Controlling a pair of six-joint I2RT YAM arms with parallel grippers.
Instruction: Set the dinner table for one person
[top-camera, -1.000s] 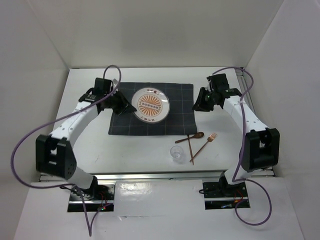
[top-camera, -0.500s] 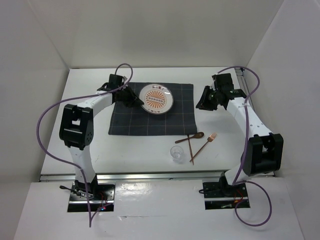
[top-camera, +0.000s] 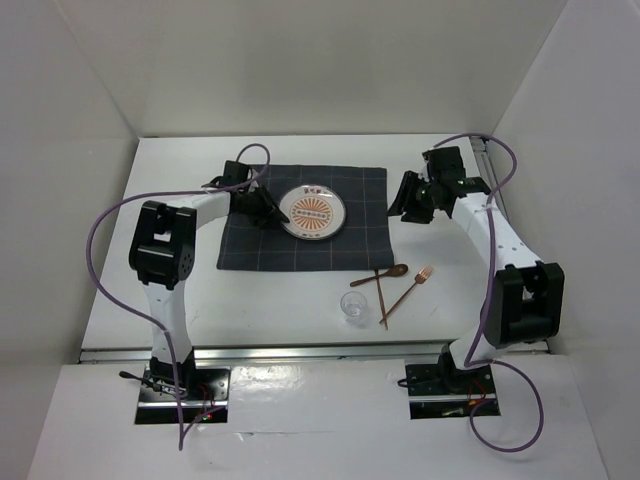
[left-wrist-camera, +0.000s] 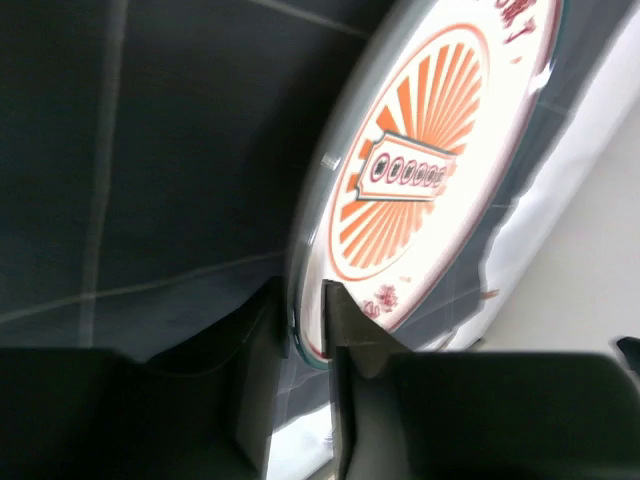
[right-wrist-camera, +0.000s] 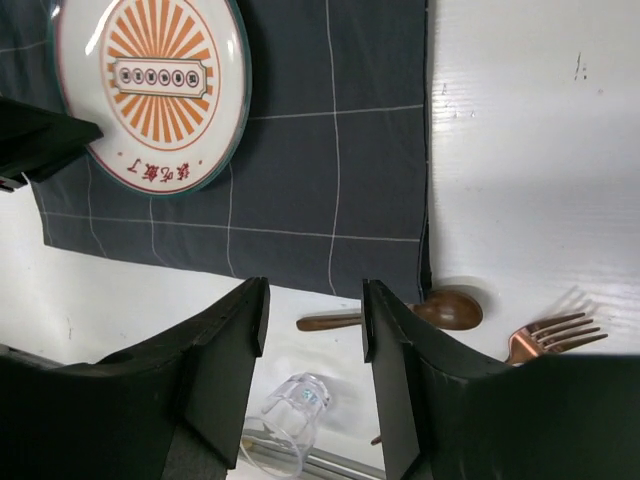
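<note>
Holding left gripper parted around plate rim, over mat. Holding right gripper parted, empty. Long axis of dinner table left-right.

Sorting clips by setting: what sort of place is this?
Probably a lab test booth, not a home: bare white walls box in the white table, with robot arms bolted at its near edge.

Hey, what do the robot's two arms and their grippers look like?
The left arm and the right arm are both built from white tubular links with boxy black joint housings. A loose purple cable loops along each arm. The left gripper and the right gripper have flat, matte black fingers.
</note>
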